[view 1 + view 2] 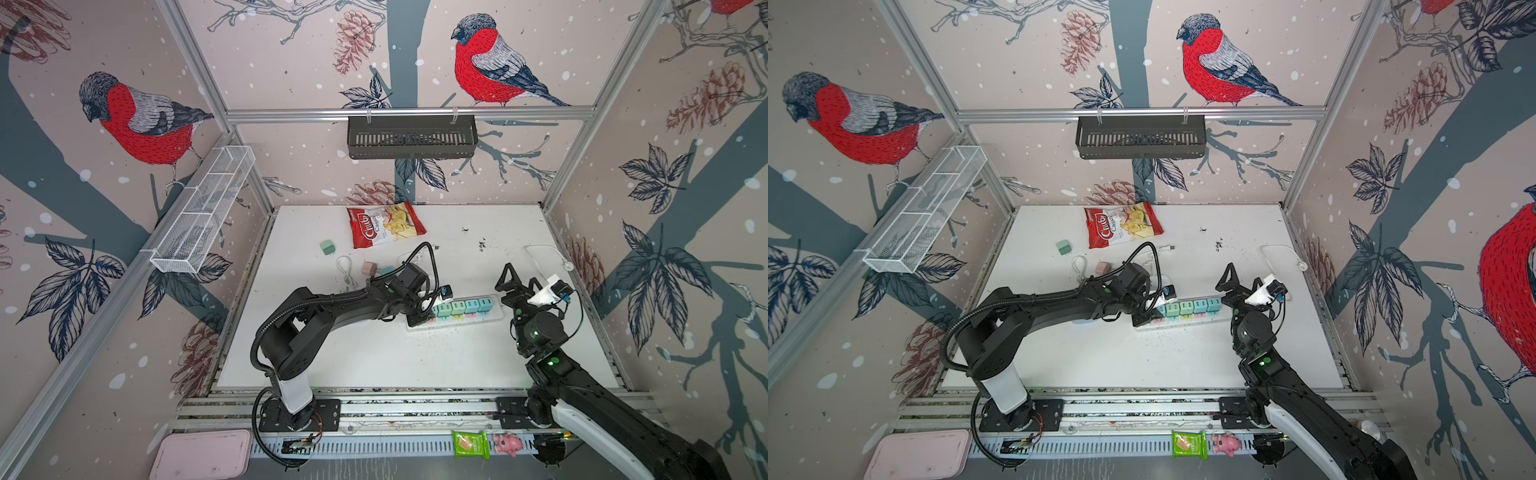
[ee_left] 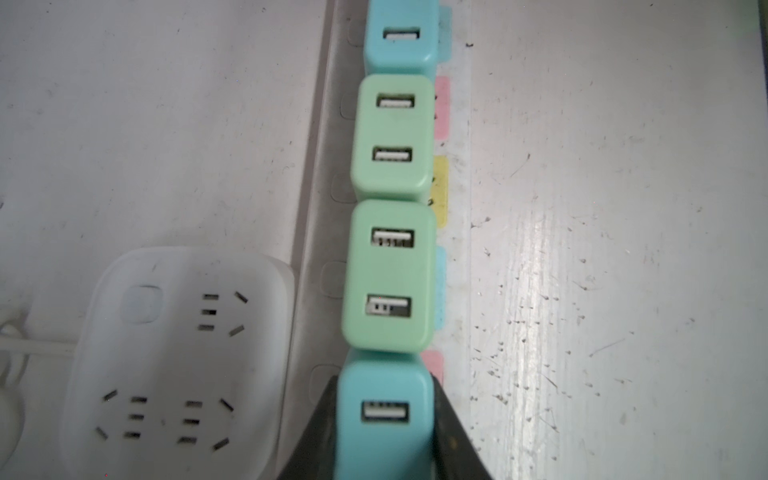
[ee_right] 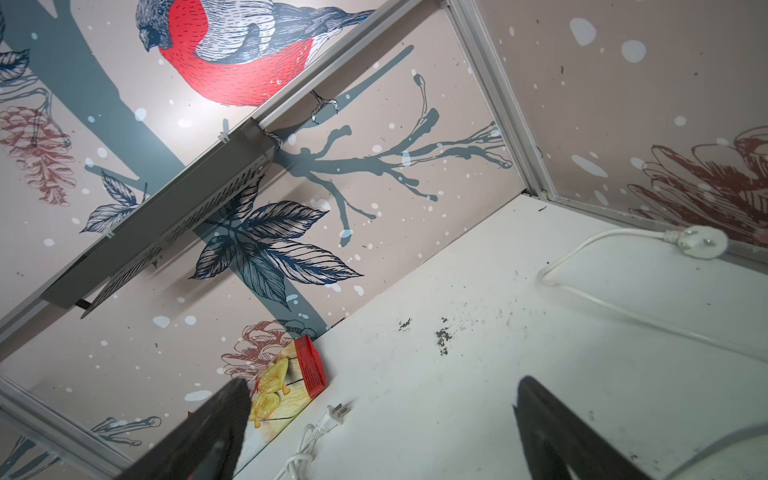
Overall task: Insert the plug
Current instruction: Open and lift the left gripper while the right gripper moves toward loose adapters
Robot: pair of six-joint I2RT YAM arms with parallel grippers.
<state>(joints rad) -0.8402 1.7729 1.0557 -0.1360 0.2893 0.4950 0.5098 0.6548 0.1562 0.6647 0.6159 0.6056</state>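
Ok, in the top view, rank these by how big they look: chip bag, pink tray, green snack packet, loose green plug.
1. pink tray, though it seems nearer the camera, so its lead is unsure
2. chip bag
3. green snack packet
4. loose green plug

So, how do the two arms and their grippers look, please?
Both the left arm and right arm are black, each with a white shell near the base. A black ribbed hose loops along the left one; green lights glow on the right one's joints. The left gripper and right gripper have black, tapering fingers.
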